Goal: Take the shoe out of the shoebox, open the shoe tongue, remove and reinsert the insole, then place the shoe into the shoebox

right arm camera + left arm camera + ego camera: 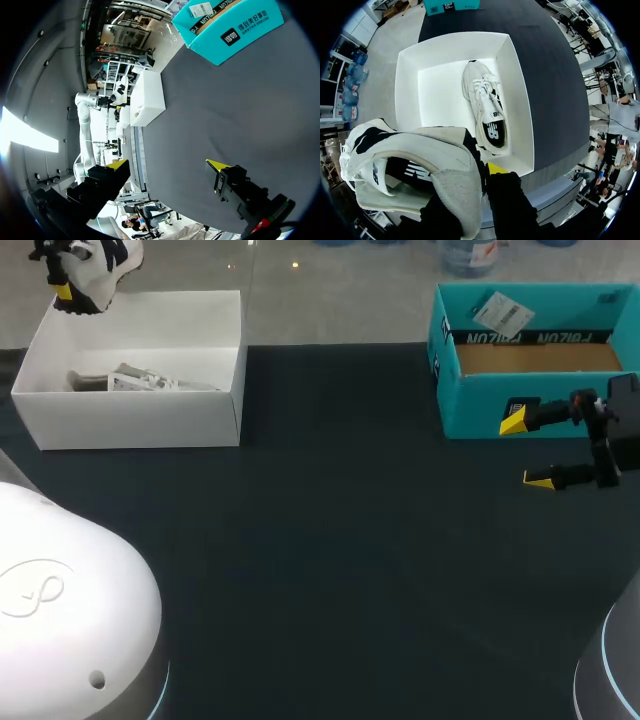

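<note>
A white-and-black lace-up sports shoe point(410, 165) is held in the air by the left gripper point(63, 285), above the far left corner of the open white cardboard shoebox point(130, 420). The grip is taken at the heel collar. One yellow-tipped finger is seen on the outside of the collar, and the other is hidden by the shoe. Since the shoe hangs free of any support, the left pincer is judged to be clamped on it. A hold at the heel leaves the laces and tongue uncovered, which suits the opening of the tongue that the task asks for later.

A second white sports shoe point(487, 107) is seen lying on its sole inside the shoebox, along the wall nearer the table's middle. The taking-out step is therefore judged to be under way or nearly done, with the held shoe not yet set down on the dark table surface point(330, 560).

The right gripper point(527, 450) is kept high over the table, just in front of a teal cardboard box point(480, 405), with its fingers spread wide and nothing between them. It is well apart from the shoe. This is read as a waiting posture, so that the middle of the table is left free for the shoe and the free pincer is ready to work on tongue and insole.
</note>
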Controlling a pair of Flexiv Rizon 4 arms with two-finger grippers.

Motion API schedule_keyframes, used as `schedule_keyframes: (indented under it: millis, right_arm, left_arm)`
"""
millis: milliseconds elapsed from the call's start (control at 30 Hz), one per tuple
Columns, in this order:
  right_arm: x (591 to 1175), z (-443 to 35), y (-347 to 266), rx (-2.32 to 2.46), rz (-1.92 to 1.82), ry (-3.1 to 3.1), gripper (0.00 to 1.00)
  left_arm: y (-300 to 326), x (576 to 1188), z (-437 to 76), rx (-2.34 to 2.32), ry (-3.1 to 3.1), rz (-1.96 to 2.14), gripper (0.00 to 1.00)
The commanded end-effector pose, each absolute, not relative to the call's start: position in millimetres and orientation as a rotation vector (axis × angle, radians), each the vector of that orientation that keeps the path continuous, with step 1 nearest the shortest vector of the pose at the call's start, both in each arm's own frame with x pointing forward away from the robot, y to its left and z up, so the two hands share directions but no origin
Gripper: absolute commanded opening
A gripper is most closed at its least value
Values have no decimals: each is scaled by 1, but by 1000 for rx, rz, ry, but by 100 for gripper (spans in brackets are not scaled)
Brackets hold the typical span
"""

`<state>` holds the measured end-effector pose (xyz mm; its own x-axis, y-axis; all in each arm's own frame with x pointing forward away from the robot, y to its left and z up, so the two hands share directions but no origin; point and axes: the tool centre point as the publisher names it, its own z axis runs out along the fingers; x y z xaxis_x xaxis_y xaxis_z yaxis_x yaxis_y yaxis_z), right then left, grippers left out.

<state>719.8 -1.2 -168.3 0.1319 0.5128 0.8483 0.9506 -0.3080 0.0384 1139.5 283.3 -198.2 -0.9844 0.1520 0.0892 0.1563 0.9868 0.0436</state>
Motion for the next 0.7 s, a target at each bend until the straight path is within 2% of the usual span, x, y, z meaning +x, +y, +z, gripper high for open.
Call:
schedule_keyframes:
  millis: [33,467,700]
  right_arm:
    - [719,-168,0,-1893,-1081,-1404,100]
    - [719,-168,0,-1893,-1081,-1404,100]
    - [719,-168,0,-1893,-1081,-1404,100]
  left_arm:
    - [285,1153,-199,-213,-2996,-78,0]
    - [285,1153,-199,-213,-2996,-78,0]
    - [292,1142,-190,-1233,-2836,-196,0]
